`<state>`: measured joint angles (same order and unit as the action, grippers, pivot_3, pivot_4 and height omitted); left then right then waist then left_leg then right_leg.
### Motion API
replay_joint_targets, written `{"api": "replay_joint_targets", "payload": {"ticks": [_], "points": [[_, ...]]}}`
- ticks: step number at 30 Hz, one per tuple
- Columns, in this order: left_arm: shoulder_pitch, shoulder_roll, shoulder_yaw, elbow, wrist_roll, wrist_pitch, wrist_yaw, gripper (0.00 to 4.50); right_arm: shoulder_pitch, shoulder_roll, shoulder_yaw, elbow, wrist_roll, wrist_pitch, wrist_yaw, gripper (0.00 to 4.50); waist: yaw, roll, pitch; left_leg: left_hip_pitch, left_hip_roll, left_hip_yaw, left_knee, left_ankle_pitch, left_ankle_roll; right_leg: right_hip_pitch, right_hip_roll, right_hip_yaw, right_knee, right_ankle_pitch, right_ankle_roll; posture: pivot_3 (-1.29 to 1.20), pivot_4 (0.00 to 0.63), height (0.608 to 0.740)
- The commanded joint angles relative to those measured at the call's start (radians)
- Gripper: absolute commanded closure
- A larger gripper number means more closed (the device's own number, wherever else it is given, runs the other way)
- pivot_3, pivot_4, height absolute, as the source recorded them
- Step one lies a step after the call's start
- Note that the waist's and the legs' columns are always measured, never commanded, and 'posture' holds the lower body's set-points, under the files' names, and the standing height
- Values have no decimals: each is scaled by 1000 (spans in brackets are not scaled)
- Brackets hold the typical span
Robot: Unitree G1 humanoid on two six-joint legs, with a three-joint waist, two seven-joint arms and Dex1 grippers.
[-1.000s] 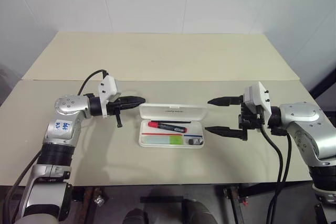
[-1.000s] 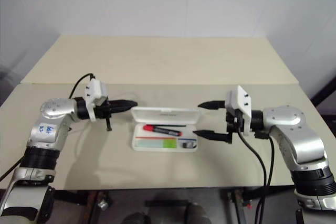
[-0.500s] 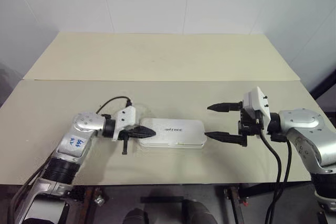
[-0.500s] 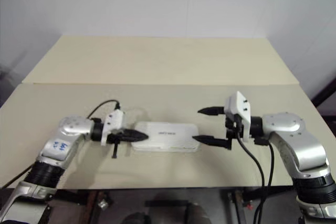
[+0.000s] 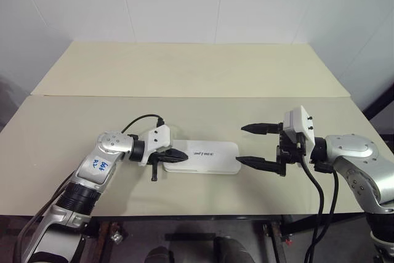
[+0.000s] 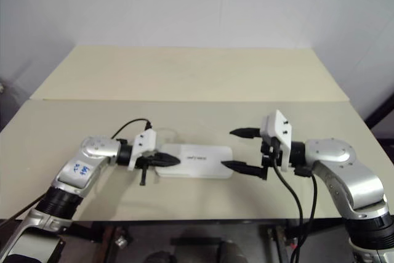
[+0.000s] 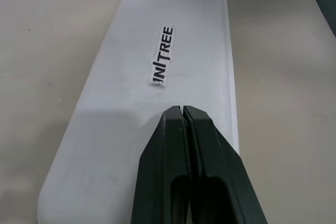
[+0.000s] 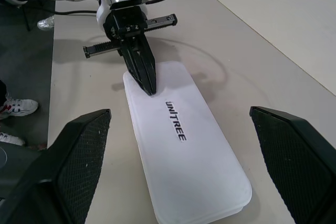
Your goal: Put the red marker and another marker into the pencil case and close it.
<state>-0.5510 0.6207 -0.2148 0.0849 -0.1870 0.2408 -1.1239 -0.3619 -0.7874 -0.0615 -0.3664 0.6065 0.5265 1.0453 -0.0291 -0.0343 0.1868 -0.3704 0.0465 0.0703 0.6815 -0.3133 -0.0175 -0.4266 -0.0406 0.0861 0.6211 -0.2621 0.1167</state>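
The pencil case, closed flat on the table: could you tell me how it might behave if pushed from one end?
The pencil case looks like a smooth hard shell, so it would probably slide stiffly rather than bend. It lies flat and low on the table, so tipping seems unlikely. With the shut left end effector pressing near one end, an off-centre push might pivot it.

I counted 1 pencil case [image 5: 206,157], white, lid down, 1 line of dark lettering on top. No. of tables: 2, the near table [image 5: 55,170] w/ the case on it & the far table [image 5: 184,69] butted behind it. My grippers: 2, my left gripper [image 5: 180,154] w/ its 2 fingers pressed together, my right gripper [image 5: 253,146] w/ its 2 fingers spread wide. Cables: 1 on my left wrist, 2 hanging off my right arm.
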Motion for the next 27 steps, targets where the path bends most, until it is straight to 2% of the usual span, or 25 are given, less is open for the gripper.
{"api": "replay_joint_targets", "payload": {"ticks": [1, 5, 11, 15, 19, 25, 27], "points": [[17, 1, 66, -37, -66, -16, -21, 4450, -13, -5, -26, -6, 12, -11, 5, 0, 0, 0, 0, 0, 0, 0, 0, 0, 0, 0, 0, 0, 0, 0, 0, 0, 150, 740], [42, 35, 181, -81, -157, -23, -40, 4450, -43, -13, -13, 45, -12, -32, 34, 0, -3, 0, 0, -1, 1, 0, -1, 0, 0, -2, 0, 0, 0, 0, 0, 0, 150, 740], [95, 126, 359, -176, -285, 92, -18, 4450, -88, -18, -2, 125, -43, -64, 75, 0, -3, 0, 0, -1, 1, 0, -3, -1, 0, -3, 0, -1, 0, -1, -1, 0, 150, 740], [168, 212, 504, -250, -380, 204, 1, 3546, -117, -21, -3, 172, -67, -98, 99, 0, -5, 0, 1, -1, 1, 0, -3, -1, 0, -3, 0, -1, -1, -1, -1, 0, 150, 740], [219, 256, 581, -282, -420, 232, 1, 2177, -147, -22, -11, 222, -77, -125, 122, 0, -5, 0, 1, -1, 2, 1, -3, -2, 0, -3, 0, -1, -2, -1, -1, 0, 150, 740], [276, 282, 628, -229, -387, 166, -10, 132, -143, -56, -30, 267, -99, -176, 167, 0, -2, 0, 1, -1, 1, 2, -4, -2, -1, -3, -1, -2, -2, -1, -2, 0, 150, 740], [297, 285, 631, -213, -382, 147, -19, 20, -134, -74, -28, 290, -121, -203, 183, 0, -2, 0, 1, -1, 1, 2, -4, -2, -1, -3, -1, -2, -3, -1, -2, 0, 150, 740]]}}
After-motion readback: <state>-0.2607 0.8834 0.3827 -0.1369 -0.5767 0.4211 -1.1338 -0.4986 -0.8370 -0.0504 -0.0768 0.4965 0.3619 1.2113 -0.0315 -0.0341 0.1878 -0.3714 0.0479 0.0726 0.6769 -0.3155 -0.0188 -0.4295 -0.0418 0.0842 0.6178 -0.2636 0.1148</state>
